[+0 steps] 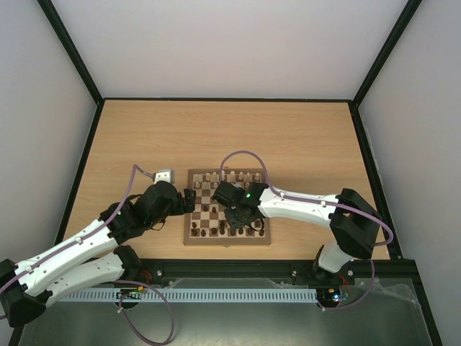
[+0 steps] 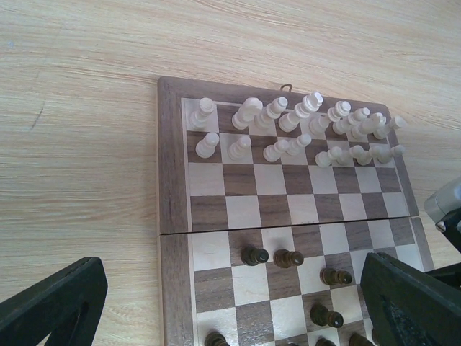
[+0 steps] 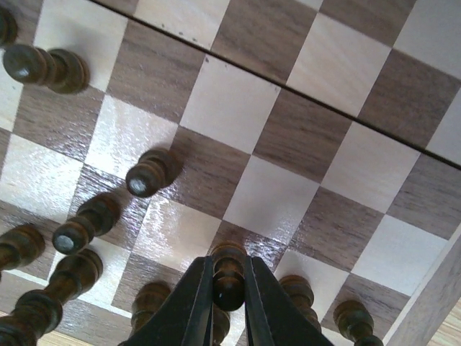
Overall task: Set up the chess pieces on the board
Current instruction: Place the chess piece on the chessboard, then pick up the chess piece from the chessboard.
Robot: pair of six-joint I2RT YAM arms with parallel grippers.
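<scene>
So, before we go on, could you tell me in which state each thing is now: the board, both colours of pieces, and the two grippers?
board: unfolded, lying flat on the table
pale pieces: standing, in two rows along one edge
dark pieces: standing, scattered on the other half, not in even rows
left gripper: open, holding nothing
right gripper: shut on one dark piece

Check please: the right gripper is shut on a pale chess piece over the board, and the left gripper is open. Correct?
One error: the piece in the right gripper is dark brown, not pale; the right wrist view shows it. It is over the board, and the left gripper is open.
</scene>
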